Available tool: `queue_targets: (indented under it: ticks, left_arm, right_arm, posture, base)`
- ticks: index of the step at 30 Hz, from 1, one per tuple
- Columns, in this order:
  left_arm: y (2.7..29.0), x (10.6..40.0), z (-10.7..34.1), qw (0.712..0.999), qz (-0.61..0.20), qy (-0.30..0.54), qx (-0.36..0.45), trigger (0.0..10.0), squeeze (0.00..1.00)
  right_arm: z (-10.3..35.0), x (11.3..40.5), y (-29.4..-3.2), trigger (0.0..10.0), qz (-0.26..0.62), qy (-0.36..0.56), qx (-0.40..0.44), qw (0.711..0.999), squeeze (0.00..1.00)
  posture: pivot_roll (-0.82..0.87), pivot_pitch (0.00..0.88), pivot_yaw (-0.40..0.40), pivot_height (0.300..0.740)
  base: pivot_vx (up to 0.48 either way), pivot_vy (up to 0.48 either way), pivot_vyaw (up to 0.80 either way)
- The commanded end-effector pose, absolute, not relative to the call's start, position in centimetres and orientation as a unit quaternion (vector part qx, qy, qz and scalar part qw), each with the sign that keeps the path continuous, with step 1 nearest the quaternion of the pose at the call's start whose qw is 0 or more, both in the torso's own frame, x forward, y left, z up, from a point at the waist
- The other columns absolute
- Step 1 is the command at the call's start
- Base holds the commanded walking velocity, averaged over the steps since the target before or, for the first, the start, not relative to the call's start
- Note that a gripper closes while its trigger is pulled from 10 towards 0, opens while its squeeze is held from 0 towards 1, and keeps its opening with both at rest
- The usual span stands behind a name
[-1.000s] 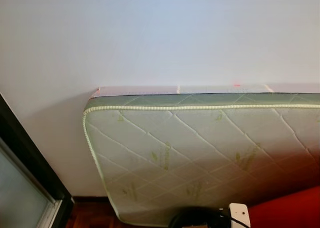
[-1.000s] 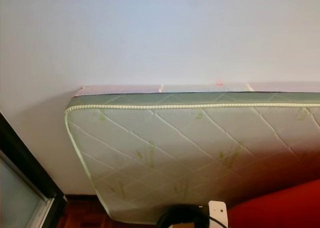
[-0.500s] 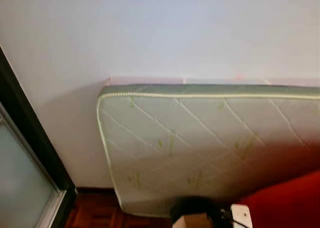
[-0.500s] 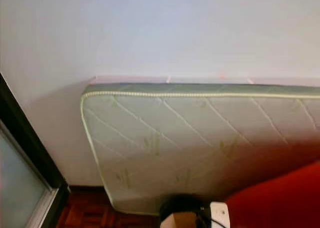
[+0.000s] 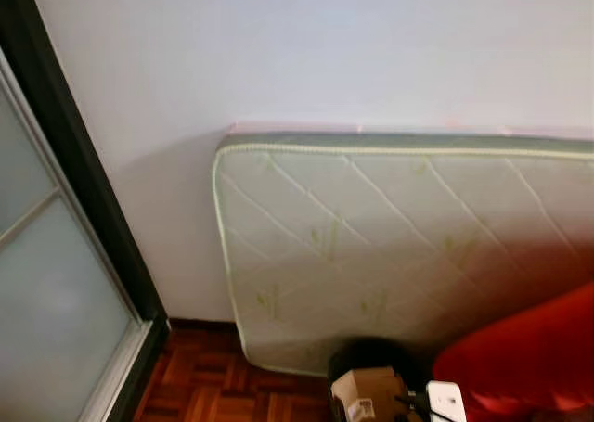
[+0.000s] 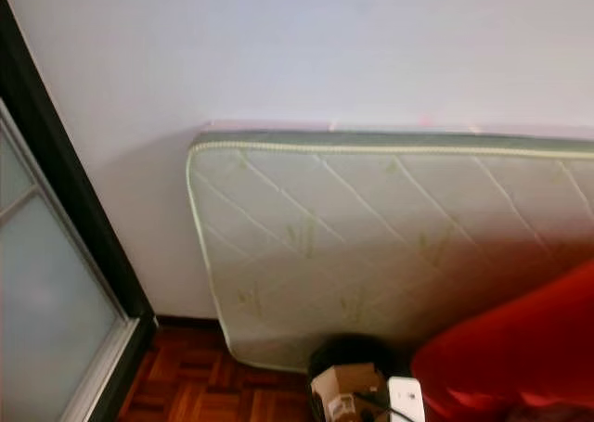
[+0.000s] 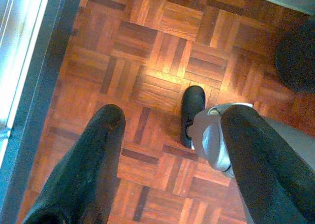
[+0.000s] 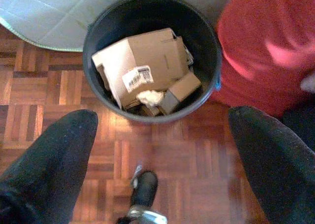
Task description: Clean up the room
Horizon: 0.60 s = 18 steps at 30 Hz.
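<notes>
Mattress: a quilted pale-green mattress (image 5: 399, 246) stands on its long edge against the white wall (image 5: 306, 51), with a thin pink board (image 5: 297, 127) showing just behind its top edge.
Sliding door: a dark-framed frosted glass door (image 5: 46, 301) fills the 9 o'clock side of the head views, meeting the wall at the corner.
Floor: reddish wood parquet (image 7: 147, 76), visible at 6 to 7 o'clock in the head views and under both wrists.
Trash bin: a round black bin (image 8: 96, 24) sits on the parquet at 6 o'clock in the head views, touching or just in front of the mattress's lower corner; the red thing is just beside it towards 3 o'clock.
Bin contents: crushed cardboard boxes (image 8: 147, 61), one bearing a white barcode label (image 8: 138, 76), plus a bit of crumpled white paper (image 8: 150, 97).
Red thing: a bright red upholstered or fabric mass (image 5: 520, 357) at 4 to 5 o'clock; its kind is not clear.
White item: a small white device (image 5: 445, 402) with a dark cable, part of the robot itself, only appearing beside the bin, at 5 o'clock.
Left gripper: left gripper (image 7: 172, 160) hangs over bare parquet near the door track, fingers spread wide, holding nothing.
Right gripper: right gripper (image 8: 162, 150) hangs above the floor just in front of the bin, fingers spread wide, empty.
Robot feet: a black foot (image 7: 193, 111) shows below the left gripper, another (image 8: 143, 189) below the right one.
</notes>
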State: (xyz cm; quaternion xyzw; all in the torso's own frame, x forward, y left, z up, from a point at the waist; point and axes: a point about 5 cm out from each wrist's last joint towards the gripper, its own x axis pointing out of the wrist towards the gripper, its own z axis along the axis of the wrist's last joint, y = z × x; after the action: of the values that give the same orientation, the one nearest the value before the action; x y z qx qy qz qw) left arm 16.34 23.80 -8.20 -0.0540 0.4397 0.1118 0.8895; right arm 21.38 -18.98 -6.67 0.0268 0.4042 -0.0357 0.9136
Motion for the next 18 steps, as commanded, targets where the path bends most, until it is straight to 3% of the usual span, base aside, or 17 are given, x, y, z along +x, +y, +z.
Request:
queue_targets:
  ticks: [1,18]
  left_arm:
    - [24.03,16.52,-8.06,0.890,0.107,0.441,-0.042,10.0,0.00]
    - [23.93,16.60,-8.04,0.892,0.114,0.435,-0.050,10.0,0.00]
  right_arm:
    - [-6.78,21.21,-18.96,10.0,-0.039,0.406,0.031,0.913,0.00]
    - [-6.80,21.18,-19.31,10.0,-0.040,0.414,0.028,0.909,0.00]
  posture:
    - [0.08,0.000,-0.013,0.740]
    - [0.09,0.000,-0.030,0.740]
  base:
    - [0.000,0.000,0.00]
    - [0.000,0.000,-0.04]
